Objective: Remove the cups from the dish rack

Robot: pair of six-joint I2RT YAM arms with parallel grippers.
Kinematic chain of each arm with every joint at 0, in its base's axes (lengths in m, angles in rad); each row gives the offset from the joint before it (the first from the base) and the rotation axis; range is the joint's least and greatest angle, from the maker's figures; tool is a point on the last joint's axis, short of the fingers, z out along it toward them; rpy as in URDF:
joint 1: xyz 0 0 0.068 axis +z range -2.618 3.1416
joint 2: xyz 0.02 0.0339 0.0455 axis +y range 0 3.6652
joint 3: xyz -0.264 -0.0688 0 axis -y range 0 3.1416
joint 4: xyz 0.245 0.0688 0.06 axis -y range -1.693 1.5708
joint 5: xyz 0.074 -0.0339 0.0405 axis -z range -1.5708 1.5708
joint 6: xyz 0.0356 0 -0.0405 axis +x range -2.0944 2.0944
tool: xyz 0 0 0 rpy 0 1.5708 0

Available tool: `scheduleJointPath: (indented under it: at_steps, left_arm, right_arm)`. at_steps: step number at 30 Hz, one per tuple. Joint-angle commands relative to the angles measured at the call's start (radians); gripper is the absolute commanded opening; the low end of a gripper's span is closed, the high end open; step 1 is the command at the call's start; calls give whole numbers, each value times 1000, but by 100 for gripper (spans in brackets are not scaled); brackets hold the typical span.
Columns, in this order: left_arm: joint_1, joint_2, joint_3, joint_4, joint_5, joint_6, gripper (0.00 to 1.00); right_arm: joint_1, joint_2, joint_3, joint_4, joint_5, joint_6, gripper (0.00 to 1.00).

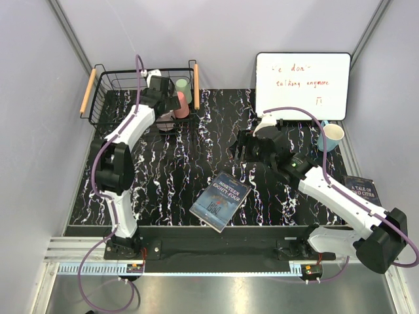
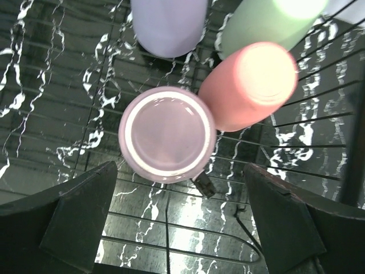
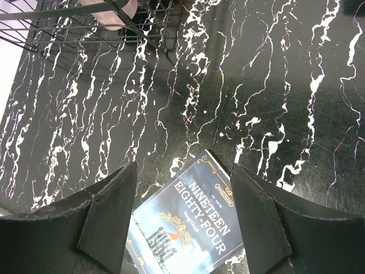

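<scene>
Left pincer (image 2: 179,167) spread wide above the mauve cup (image 2: 167,134).
It sits in the dish rack (image 1: 121,70), far left on the tabletop (image 1: 177,157), beside a salmon cup (image 2: 248,85); right pincer (image 3: 183,167), also spread, hangs over a book (image 3: 194,228).

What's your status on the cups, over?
Left gripper open over mauve cup in dish rack. Right gripper open, empty, above book. Pink cup close beside the mauve one.
</scene>
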Motion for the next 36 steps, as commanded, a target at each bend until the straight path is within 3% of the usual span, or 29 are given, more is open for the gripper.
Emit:
scheduleJointPath:
  at_steps: [1, 17, 20, 23, 24, 36]
  left_arm:
    - [7, 55, 72, -53, -43, -20, 99]
    - [37, 185, 134, -75, 42, -48, 98]
    - [38, 175, 131, -77, 46, -42, 75]
    - [37, 153, 125, -70, 39, -31, 6]
    - [37, 147, 119, -72, 27, -31, 0]
    - [33, 9, 83, -47, 20, 7, 0]
  right_arm:
    - [7, -22, 9, 29, 13, 5, 74]
    - [6, -4, 8, 23, 41, -23, 76]
    - [7, 2, 11, 23, 40, -26, 75]
    - [7, 2, 12, 24, 38, -24, 74]
    - [6, 4, 11, 24, 38, -21, 74]
    - [7, -45, 5, 26, 50, -26, 74]
